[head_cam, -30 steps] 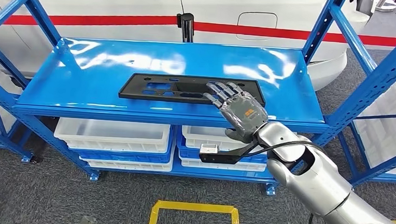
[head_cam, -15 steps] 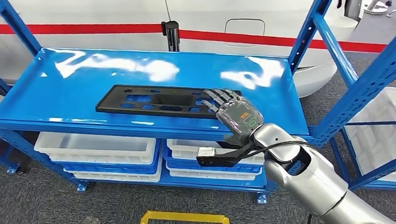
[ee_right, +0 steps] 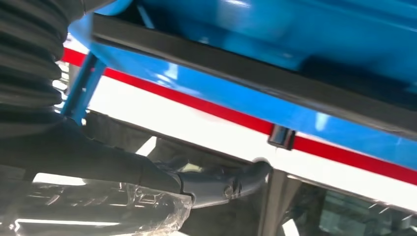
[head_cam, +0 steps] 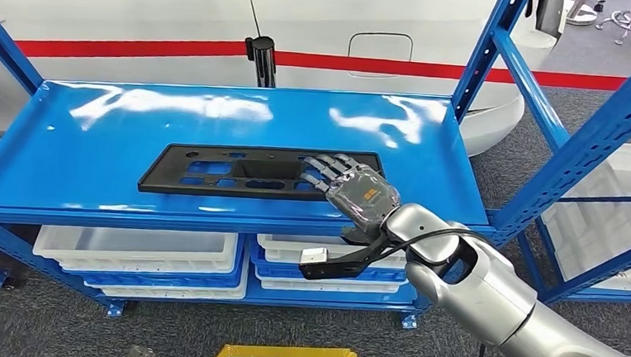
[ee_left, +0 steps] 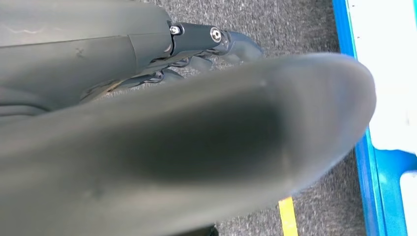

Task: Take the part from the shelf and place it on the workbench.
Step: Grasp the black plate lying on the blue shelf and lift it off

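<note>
A blue shelf (head_cam: 91, 144) spans the head view from the left edge to right of centre; its uprights are cut off at the top. Behind it runs a white car body with a red barrier belt in front, cropped by the upper edge. White bins (head_cam: 138, 249) sit half hidden under the shelf deck. The part (head_cam: 213, 170), a flat black panel with cut-outs, lies on the deck at centre frame. The right hand (head_cam: 353, 189) lies over the part's right end with fingers spread flat, hiding that end; whether the thumb reaches under the panel cannot be told. In the left wrist view the left hand (ee_left: 187, 147) is a blurred grey mass against carpet; some finger segments can be made out beyond it.
</note>
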`<state>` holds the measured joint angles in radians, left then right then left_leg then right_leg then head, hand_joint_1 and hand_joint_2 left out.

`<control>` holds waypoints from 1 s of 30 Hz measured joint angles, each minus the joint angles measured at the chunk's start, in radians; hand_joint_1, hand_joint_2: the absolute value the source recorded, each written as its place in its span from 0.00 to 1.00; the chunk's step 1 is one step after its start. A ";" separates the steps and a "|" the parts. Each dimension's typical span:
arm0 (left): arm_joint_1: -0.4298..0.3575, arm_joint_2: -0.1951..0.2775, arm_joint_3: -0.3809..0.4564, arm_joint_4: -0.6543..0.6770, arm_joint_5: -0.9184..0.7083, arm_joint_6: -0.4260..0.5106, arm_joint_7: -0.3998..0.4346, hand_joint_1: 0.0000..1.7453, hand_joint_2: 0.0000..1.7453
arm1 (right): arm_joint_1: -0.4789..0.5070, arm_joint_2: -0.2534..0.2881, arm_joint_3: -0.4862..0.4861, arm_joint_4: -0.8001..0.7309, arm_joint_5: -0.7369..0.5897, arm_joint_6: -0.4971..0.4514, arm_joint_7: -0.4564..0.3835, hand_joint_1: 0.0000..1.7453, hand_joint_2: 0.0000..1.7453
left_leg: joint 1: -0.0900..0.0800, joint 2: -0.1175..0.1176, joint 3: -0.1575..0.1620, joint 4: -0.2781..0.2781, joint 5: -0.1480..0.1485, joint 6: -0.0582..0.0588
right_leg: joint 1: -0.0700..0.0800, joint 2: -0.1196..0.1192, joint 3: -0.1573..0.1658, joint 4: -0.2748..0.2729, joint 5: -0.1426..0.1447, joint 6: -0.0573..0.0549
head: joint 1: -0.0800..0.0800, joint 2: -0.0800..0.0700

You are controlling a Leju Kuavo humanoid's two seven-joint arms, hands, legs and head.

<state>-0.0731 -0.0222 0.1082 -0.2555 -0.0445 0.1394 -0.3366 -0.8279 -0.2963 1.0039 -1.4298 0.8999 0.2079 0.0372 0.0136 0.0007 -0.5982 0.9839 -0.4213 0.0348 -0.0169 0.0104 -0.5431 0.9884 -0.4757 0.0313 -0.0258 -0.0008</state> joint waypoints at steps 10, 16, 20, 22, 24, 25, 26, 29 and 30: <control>-0.005 -0.010 0.008 -0.002 -0.008 0.000 0.000 0.00 0.00 | -0.023 0.023 0.055 0.002 -0.029 0.030 0.007 0.00 1.00 | -0.010 -0.009 0.034 -0.010 -0.020 0.008 | 0.002 -0.007 -0.097 0.088 0.018 0.026 | 0.007 0.000; -0.006 -0.010 0.009 -0.002 -0.010 -0.004 0.001 0.00 0.00 | -0.036 0.043 0.086 0.005 -0.031 0.032 0.011 0.00 1.00 | -0.014 -0.009 0.032 0.000 -0.035 0.007 | 0.004 -0.006 -0.060 0.000 0.055 0.005 | 0.005 0.000; -0.009 -0.012 0.010 -0.004 -0.010 -0.011 0.001 0.00 0.00 | -0.039 0.069 0.107 0.015 -0.028 0.030 0.035 0.00 1.00 | -0.013 -0.007 0.035 -0.004 -0.037 0.004 | 0.007 -0.002 -0.060 0.000 0.051 -0.001 | 0.005 0.000; -0.010 -0.013 0.011 -0.005 -0.009 -0.016 0.001 0.00 0.50 | -0.040 0.081 0.117 0.026 -0.023 0.029 0.051 0.00 1.00 | -0.012 -0.007 0.035 -0.005 -0.038 0.002 | 0.008 -0.002 -0.060 0.001 0.050 -0.003 | 0.005 0.000; -0.010 -0.014 0.015 -0.005 -0.006 -0.021 -0.002 0.00 1.00 | -0.043 0.090 0.126 0.043 -0.021 0.028 0.065 0.24 1.00 | -0.011 -0.007 0.035 -0.006 -0.038 0.000 | 0.009 -0.002 -0.060 0.001 0.050 -0.003 | 0.005 0.000; -0.010 -0.015 0.017 -0.006 -0.004 -0.023 -0.005 0.00 1.00 | -0.044 0.094 0.129 0.054 -0.020 0.026 0.072 0.48 1.00 | -0.011 -0.007 0.035 -0.006 -0.038 -0.002 | 0.009 -0.002 -0.060 0.001 0.049 -0.004 | 0.005 0.000; -0.010 -0.016 0.018 -0.006 -0.002 -0.023 -0.009 0.00 1.00 | -0.044 0.098 0.132 0.065 -0.019 0.024 0.078 0.72 1.00 | -0.011 -0.007 0.035 -0.006 -0.038 -0.003 | 0.009 -0.003 -0.059 0.001 0.049 -0.004 | 0.005 0.000; -0.010 -0.020 0.019 -0.010 -0.004 -0.020 -0.021 0.00 0.25 | -0.044 0.105 0.138 0.095 -0.015 0.019 0.084 0.98 1.00 | -0.012 -0.007 0.035 -0.006 -0.038 -0.006 | 0.008 -0.003 -0.059 0.001 0.049 -0.004 | 0.005 0.000; -0.010 -0.021 0.019 -0.011 -0.005 -0.020 -0.023 0.00 0.00 | -0.044 0.107 0.139 0.104 -0.014 0.019 0.084 0.99 1.00 | -0.013 -0.007 0.035 -0.006 -0.038 -0.006 | 0.008 -0.003 -0.059 0.001 0.049 -0.004 | 0.006 0.000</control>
<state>-0.0827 -0.0436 0.1275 -0.2667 -0.0500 0.1196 -0.3596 -0.8722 -0.1892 1.1427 -1.3253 0.8857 0.2269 0.1214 0.0006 -0.0064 -0.5629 0.9783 -0.4590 0.0287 -0.0090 0.0077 -0.6017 0.9894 -0.4264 0.0272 -0.0203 -0.0008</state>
